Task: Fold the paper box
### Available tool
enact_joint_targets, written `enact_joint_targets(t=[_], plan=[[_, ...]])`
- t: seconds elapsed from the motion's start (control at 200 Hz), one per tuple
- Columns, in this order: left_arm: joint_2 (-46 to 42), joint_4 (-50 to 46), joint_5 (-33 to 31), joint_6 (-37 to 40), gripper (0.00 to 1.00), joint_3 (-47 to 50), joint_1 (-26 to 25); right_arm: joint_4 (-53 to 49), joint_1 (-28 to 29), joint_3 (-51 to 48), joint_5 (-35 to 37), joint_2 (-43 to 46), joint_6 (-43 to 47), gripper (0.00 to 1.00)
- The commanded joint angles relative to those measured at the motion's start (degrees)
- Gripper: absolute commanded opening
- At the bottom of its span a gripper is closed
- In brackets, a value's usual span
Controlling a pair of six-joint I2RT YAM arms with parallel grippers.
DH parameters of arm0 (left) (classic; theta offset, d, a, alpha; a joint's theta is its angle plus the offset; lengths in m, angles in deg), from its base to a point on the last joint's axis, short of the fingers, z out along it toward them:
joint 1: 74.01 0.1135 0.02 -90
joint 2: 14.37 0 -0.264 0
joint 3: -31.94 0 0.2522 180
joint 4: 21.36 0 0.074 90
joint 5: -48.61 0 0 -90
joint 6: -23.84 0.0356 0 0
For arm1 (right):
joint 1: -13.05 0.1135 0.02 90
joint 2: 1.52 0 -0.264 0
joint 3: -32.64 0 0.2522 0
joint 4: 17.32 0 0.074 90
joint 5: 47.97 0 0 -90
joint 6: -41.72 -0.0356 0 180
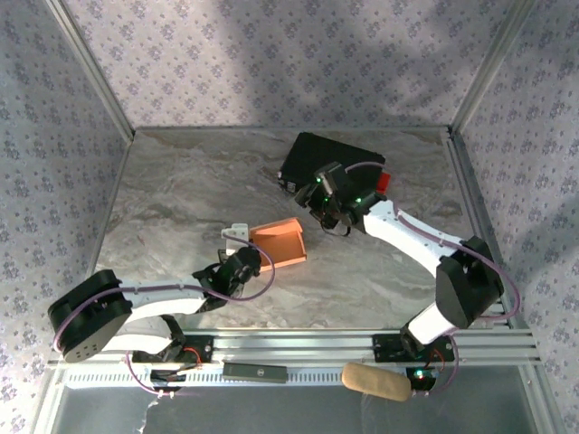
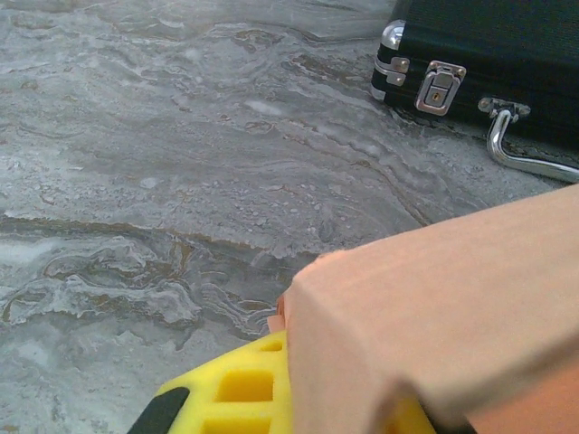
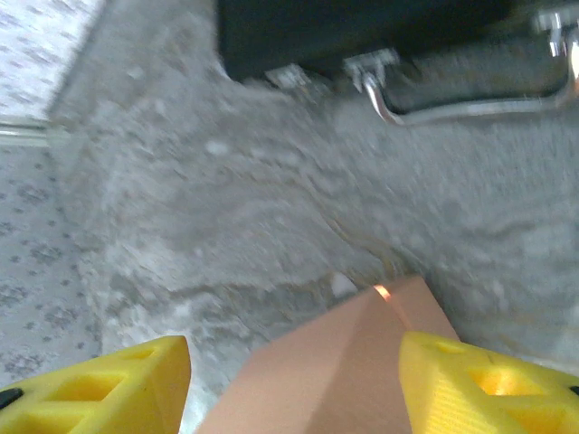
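the paper box (image 1: 279, 242) sits mid-table, part-formed into an open tray; the remaining flaps look unfolded. the left gripper (image 1: 246, 259) is clamped on its near-left edge, and the right gripper (image 1: 326, 212) hangs open over its far corner. the black hard case (image 1: 330, 161) crowds the far side; the table (image 1: 181, 181) offers room leftward.

The left arm (image 1: 163, 297) stretches low toward the centre, and the left hand (image 1: 242, 263) is pinched tight on a wall of the paper box (image 1: 280, 242). The right arm (image 1: 412, 237) arches over, and the right hand (image 3: 294, 384) points downward with its fingers spread apart.
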Motion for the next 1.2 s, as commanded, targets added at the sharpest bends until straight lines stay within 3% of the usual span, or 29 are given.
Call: enact_joint_targets(t=[0.0,0.275,0.53,0.899,1.199], plan=[[0.5,-2.6,-0.6,-1.8,0.00,-1.6,-0.5,1.5,0.2,-2.0,-4.8,-0.6,-5.1,0.63],[1.3,-2.9,0.4,-3.5,0.00,-3.5,-0.7,6.5,1.1,-3.3,-8.5,-2.5,-9.0,0.60],[3.1,-2.5,-0.4,-6.9,0.00,-4.3,-1.4,10.9,1.8,-7.1,-9.9,-2.8,-11.7,0.51],[3.7,-2.3,-3.0,-12.7,0.00,-2.2,-4.3,9.1,3.2,-9.1,-6.2,-1.7,-5.9,0.38],[-0.6,0.6,1.7,-16.1,0.18,3.0,-4.6,8.1,5.5,-11.0,-1.5,-0.4,-2.0,0.34]])
